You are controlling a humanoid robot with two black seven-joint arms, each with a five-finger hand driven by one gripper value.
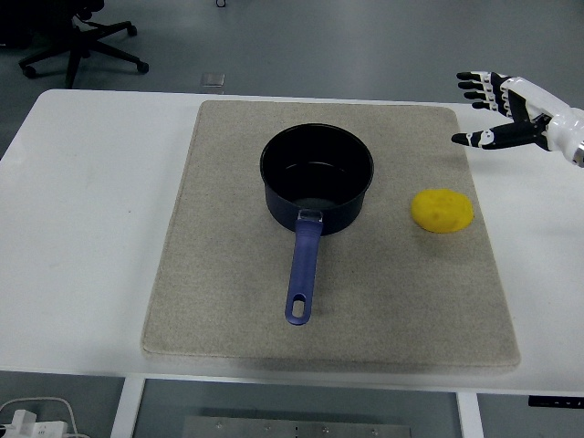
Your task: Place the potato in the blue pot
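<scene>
The right hand (507, 108) reaches in from the right edge above the table's far right part, fingers spread wide and thumb stretched apart from them, holding nothing. It hangs up and to the right of the blue pot (318, 178), well apart from it. The potato (442, 210), yellow and rounded, lies on the grey mat (219, 274) to the right of the pot, near but not touching, between pot and hand. The pot stands upright on the mat; nothing lies inside, only its dark, glossy bottom shows. Its blue handle (303, 268) points toward the white table's (82, 228) near edge.
</scene>
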